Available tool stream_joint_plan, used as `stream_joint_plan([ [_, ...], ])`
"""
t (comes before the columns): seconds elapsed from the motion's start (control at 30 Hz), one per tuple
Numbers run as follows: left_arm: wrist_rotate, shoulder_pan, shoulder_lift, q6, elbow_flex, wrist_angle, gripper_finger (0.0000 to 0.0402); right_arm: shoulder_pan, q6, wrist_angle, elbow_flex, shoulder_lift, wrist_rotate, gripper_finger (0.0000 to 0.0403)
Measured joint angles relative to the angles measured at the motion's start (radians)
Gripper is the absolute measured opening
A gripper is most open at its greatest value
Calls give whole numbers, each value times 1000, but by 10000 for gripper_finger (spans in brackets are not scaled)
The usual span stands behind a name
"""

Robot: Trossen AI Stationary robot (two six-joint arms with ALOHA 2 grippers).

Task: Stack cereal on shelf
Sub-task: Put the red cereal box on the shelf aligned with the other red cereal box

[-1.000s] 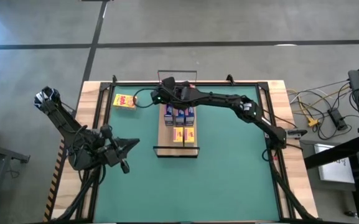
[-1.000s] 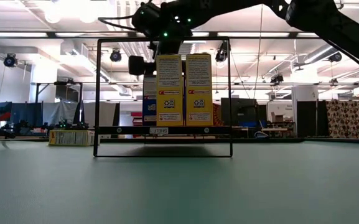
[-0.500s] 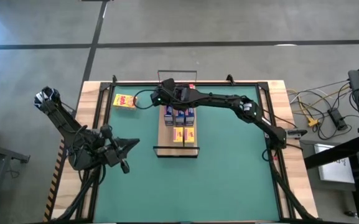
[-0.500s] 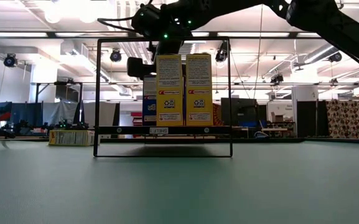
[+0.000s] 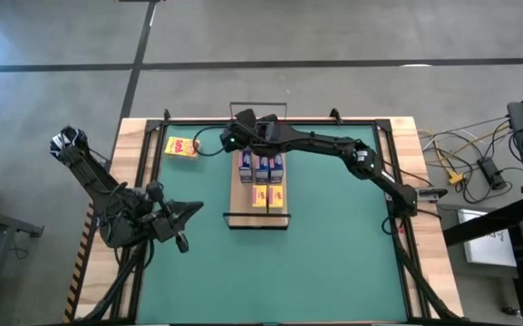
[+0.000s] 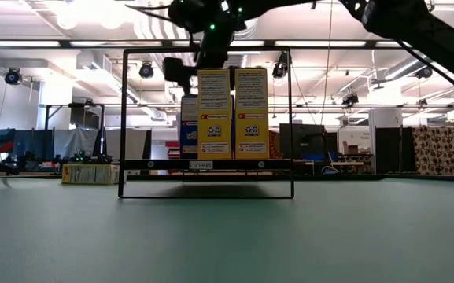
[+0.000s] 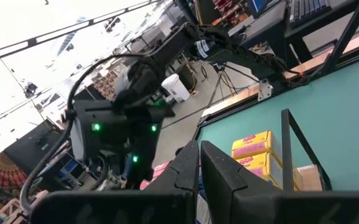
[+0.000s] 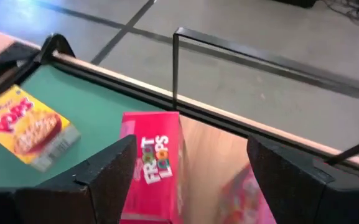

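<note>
R gripper point(image 8: 188, 171) rose w/ jaws wide above red box point(image 8: 152, 171) on shelf point(image 5: 240, 195).

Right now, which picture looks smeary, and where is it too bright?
Right wrist view: the red box is sharp, but the pink shape beside it is smeared. Left wrist view: the upper left is washed out white. Low view: ceiling lights glare above the shelf, and the arm is dark against them. High view: even light, soft shadows.
</note>
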State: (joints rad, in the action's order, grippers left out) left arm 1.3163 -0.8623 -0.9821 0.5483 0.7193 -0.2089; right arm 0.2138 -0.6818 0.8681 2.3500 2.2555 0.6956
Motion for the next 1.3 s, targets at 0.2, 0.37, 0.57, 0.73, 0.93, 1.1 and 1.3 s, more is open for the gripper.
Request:
stream_joint_plan([
  [0.2,0,2,-1,-32,0,1,0,-14,86,173,5,-67,-17,286],
  [0.37,-1,41,-17,-60,-10,4,0,-42,180,377,6,-135,-24,272],
  [0.57,-113,164,-32,-132,-17,37,0,-108,259,542,1,-169,-23,249],
  [0.73,-208,303,-32,-266,-18,154,0,-170,352,546,-4,-187,-23,228],
  [0.93,-285,466,-42,-437,-21,340,0,-202,441,544,-36,-214,-24,211],
  [1.1,-426,580,-68,-500,-22,389,0,-201,474,491,-140,-289,-47,201],
  [1.3,-455,656,-120,-503,-23,396,0,-200,575,260,-420,-447,-69,194],
])
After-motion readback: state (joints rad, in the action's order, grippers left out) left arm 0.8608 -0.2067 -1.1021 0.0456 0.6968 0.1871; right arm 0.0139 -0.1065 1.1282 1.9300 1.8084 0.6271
